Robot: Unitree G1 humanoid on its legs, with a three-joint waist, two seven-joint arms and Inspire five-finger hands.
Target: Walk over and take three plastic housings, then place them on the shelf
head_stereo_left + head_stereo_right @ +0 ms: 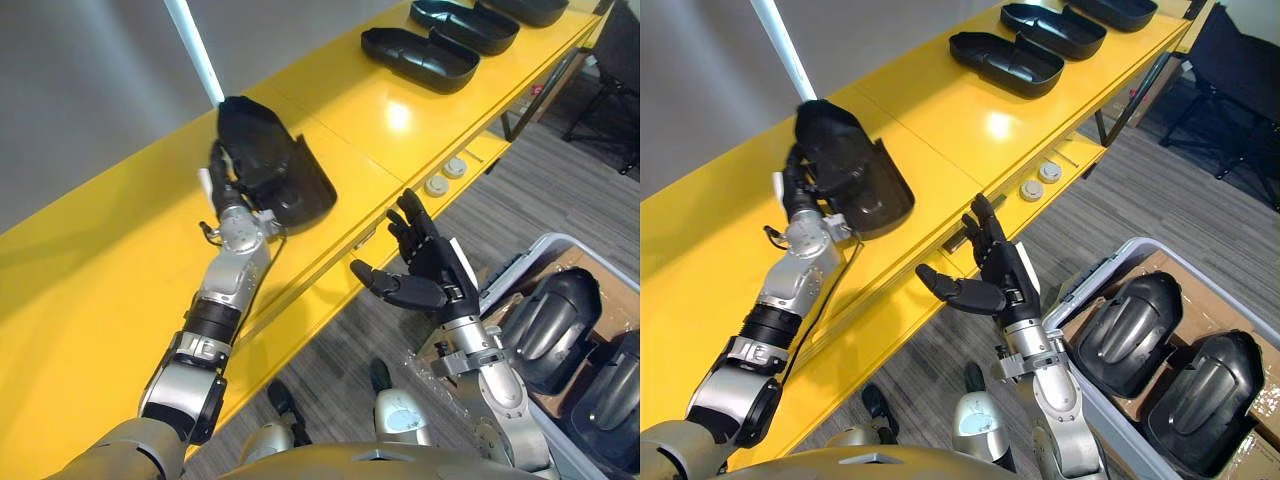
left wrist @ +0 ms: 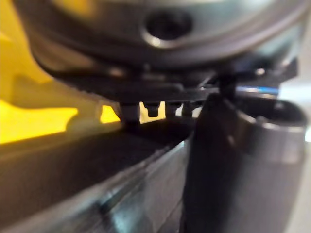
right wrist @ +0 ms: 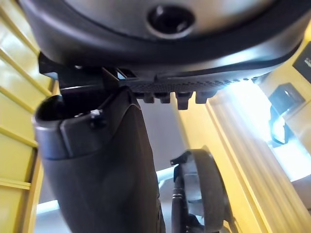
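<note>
Your left hand [image 1: 232,182] is open against a black plastic housing [image 1: 285,165] resting on the yellow shelf [image 1: 110,270]. Other housings [image 1: 420,58] already lie further along. Your right hand [image 1: 428,265] hangs spread and empty near the bin [image 1: 1100,270] of spares; letting go looks done

The shelf [image 1: 100,300] runs from the near left to the far right. Near its middle one housing [image 1: 280,165] rests tilted on it, with the fingers of the left hand [image 1: 228,185] open at its near end. Farther right a row of housings [image 1: 420,58] lies on the shelf, well apart from the first. Two discs [image 1: 436,185] sit on the ledge below the shelf's front edge. The right hand [image 1: 995,275] hovers with fingers spread between the shelf and a bin [image 1: 1090,290] at the near right. A pair of housings [image 1: 1130,335] lies side by side in the bin.
</note>
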